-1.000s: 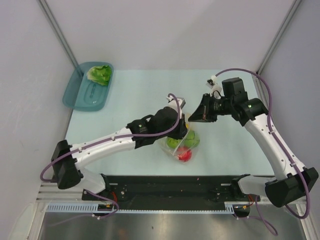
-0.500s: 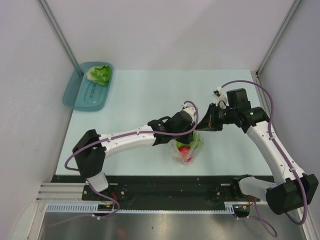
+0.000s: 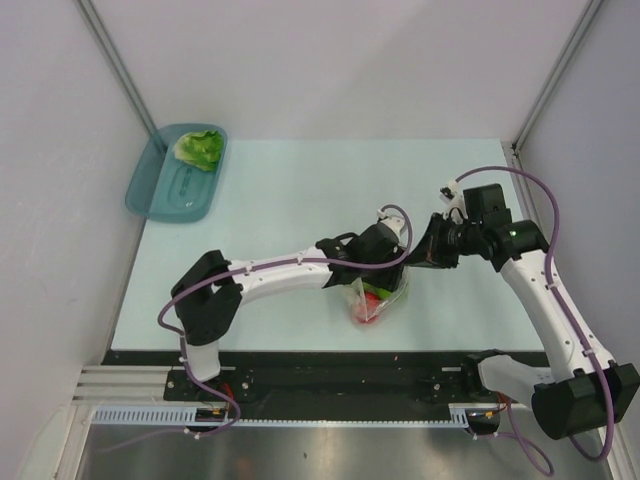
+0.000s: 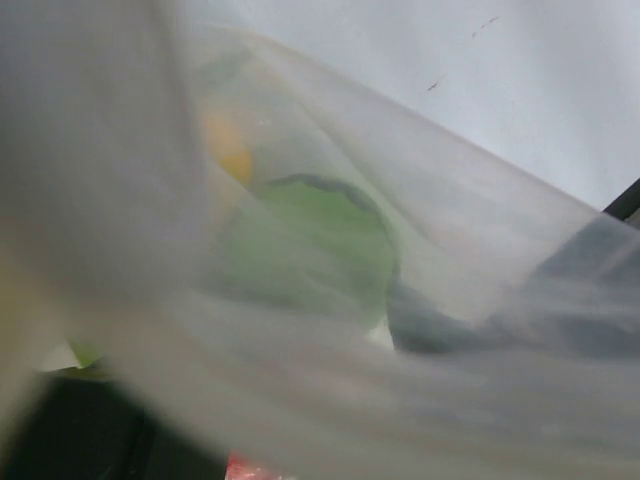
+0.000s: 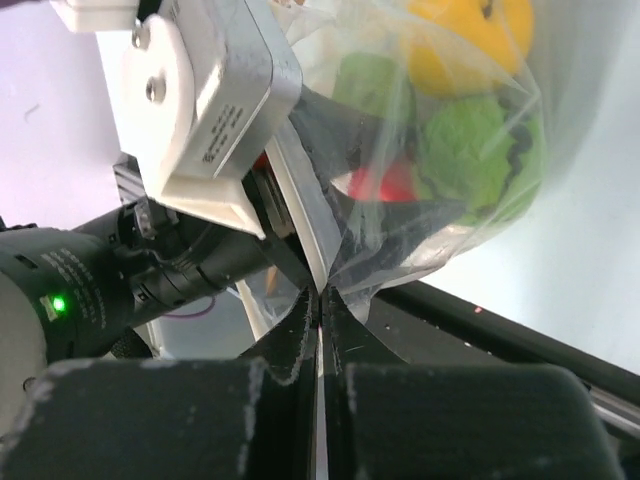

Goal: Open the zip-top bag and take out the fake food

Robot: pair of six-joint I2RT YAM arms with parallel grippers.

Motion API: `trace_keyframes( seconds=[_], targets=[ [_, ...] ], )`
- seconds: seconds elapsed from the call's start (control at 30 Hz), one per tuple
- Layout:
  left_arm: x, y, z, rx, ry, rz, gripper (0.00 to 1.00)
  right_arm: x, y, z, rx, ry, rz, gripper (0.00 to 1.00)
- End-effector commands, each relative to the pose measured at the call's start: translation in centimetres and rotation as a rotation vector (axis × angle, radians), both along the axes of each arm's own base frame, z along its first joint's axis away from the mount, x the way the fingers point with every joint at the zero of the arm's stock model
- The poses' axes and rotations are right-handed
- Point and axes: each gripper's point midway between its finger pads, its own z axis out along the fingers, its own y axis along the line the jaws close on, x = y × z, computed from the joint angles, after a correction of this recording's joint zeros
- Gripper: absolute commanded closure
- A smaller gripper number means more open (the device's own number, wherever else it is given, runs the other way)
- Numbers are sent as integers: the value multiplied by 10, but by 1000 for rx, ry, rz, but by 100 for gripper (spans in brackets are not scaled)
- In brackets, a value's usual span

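Top view: bright, even, diffuse light, sharp throughout. Only faint soft shadows under the arms [image 3: 270,275] on the counter [image 3: 300,190]. Dull sheen on the metal strip [image 3: 300,455] at the bottom.

Left wrist view: badly blurred, zip-top bag [image 4: 300,330] film close to the lens, milky haze, fake food [image 4: 310,250] just green and yellow smears.

Right wrist view: bag sharp, glare streaks on its film. Jaws at bottom dark and out of focus, pale background washed out.

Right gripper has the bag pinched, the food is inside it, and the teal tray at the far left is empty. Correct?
Not quite. The teal tray is not empty: a green lettuce leaf lies at its far end, as the top external view shows. The rest holds: the right gripper is shut on the zip-top bag, with the fake food inside.
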Motion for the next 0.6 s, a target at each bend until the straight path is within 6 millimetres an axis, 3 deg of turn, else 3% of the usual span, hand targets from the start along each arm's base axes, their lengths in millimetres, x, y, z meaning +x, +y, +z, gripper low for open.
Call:
trace_keyframes(
  seconds=[0.0,0.13,0.2,0.43,0.57],
  targets=[
    [5,-15,7,-21,-26,-20,36,-14,-10,-11,-38,25,-3,100],
    [5,-7,-13,46,-6,-2,21,-16,-15,-20,-69,36,-10,100],
    [5,-4,-23,59,-2,-1,18,-17,-18,-25,-81,44,-15,100],
    [2,-13,-42,66,22,-28,18,-23,-22,-45,-114,79,-13,100],
    [-4,-12,-65,102,67,-48,18,-25,-25,-54,-130,94,-12,100]
  ],
)
